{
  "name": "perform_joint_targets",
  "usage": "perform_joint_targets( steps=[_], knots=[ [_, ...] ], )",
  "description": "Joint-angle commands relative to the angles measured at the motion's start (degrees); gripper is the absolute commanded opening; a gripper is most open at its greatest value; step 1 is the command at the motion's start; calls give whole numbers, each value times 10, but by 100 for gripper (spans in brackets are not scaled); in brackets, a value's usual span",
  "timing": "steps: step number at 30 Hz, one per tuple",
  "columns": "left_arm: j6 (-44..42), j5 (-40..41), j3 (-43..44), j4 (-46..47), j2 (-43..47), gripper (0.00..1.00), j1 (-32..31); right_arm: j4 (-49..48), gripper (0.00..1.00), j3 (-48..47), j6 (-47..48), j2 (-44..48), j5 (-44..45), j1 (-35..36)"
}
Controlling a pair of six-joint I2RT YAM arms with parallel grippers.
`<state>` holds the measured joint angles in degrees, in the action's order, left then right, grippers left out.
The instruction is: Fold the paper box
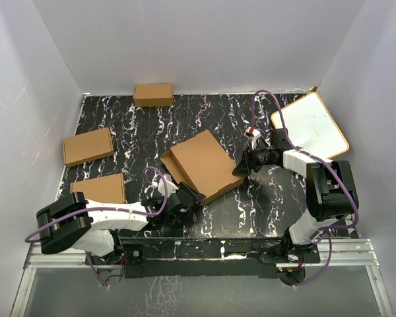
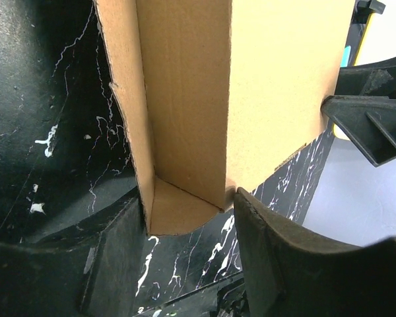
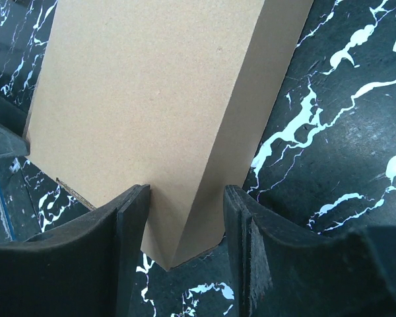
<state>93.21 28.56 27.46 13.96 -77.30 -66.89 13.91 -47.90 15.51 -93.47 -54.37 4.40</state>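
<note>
Looking from the top camera, you see the paper box [image 1: 204,165], half folded, lying slanted in the middle of the black marbled table [image 1: 119,125]. Your left gripper [image 1: 187,200] is at its near corner and your right gripper [image 1: 239,170] at its right corner. Three small closed boxes [image 1: 88,146] lie to the left and a white board [image 1: 310,125] to the right.

On the left wrist camera, an open end of the box [image 2: 185,99] sits between the fingers [image 2: 264,238]. They are just beside the cardboard, but you cannot tell if they press it.

On the right wrist camera, the fingers [image 3: 129,218] are clamped on a box corner [image 3: 152,99], one on each side.
</note>
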Motion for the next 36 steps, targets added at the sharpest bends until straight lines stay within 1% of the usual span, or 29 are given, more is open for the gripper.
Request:
perform_joint_targets(
  steps=[1, 7, 14, 17, 21, 23, 28, 32, 36],
  knots=[
    [-8, 4, 19, 5, -8, 48, -3, 5, 52, 11, 17, -5, 10, 8],
    [-12, 4, 25, 3, -7, 42, -3, 5, 52, 11, 18, -6, 11, 9],
    [-21, -5, 30, 12, -8, 41, -3, 5, 52, 11, 18, -6, 13, 8],
    [-32, -6, 31, 7, -8, 42, -3, 5, 52, 11, 18, -6, 13, 8],
    [-56, -5, 20, -6, 7, 49, -3, 6, 52, 10, 18, -5, 14, 8],
    [-60, -4, 7, -3, 22, 51, -3, 6, 52, 10, 18, -5, 15, 8],
    [-59, -1, 3, -18, 42, 51, -3, 5, 52, 10, 18, -6, 16, 8],
    [-62, -11, 20, -27, 32, 50, -3, 5, 52, 11, 18, -7, 16, 8],
    [-62, -25, 28, -23, 21, 47, -3, 5, 52, 11, 18, -7, 16, 9]
  ],
)
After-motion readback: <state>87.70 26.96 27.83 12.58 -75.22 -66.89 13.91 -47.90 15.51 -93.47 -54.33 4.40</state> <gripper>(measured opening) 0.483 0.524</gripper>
